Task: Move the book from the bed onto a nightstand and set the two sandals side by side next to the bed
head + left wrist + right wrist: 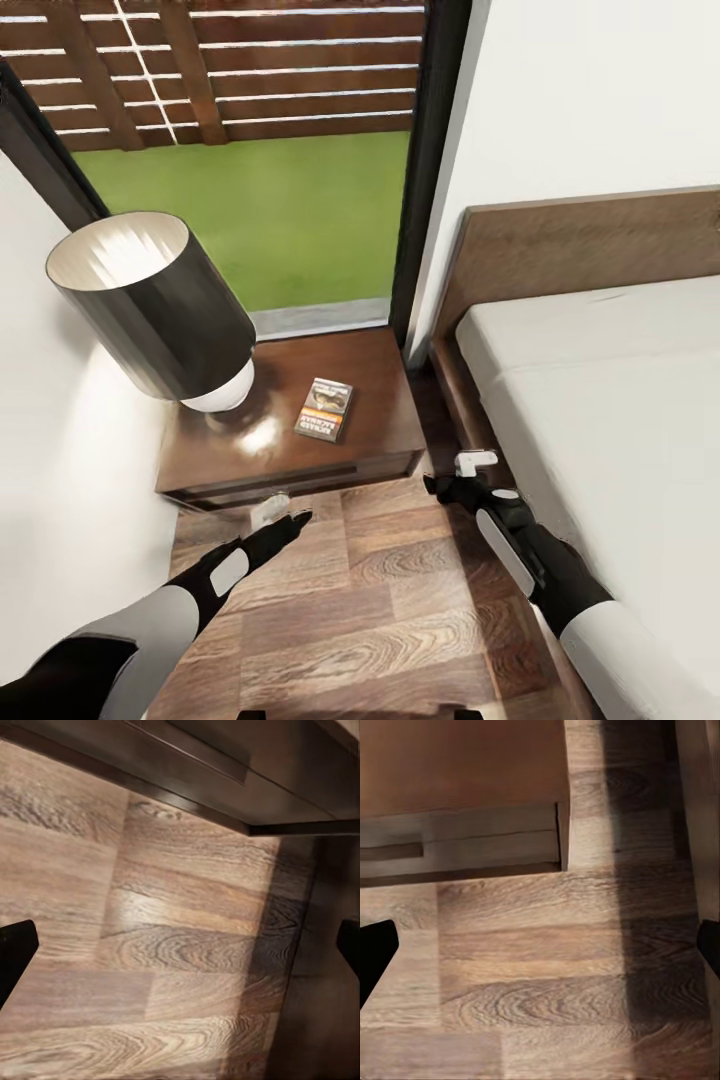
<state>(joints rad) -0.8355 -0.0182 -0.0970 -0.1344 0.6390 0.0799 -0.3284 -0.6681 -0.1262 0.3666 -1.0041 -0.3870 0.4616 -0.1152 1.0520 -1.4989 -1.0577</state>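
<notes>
One book (pixel 324 409) lies flat on the nightstand (pixel 370 440) beside the lamp (pixel 160 305) (bed (pixel 600 400) to its right); both grippers, left (pixel 283 512) and right (pixel 465 473), hover before it, jaws apparently spread, empty.

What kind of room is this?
Most likely a bedroom: a bed with a wooden headboard and bare off-white mattress, a dark wood nightstand beside it carrying a lamp and a book, and a tall window onto grass and a fence.
</notes>
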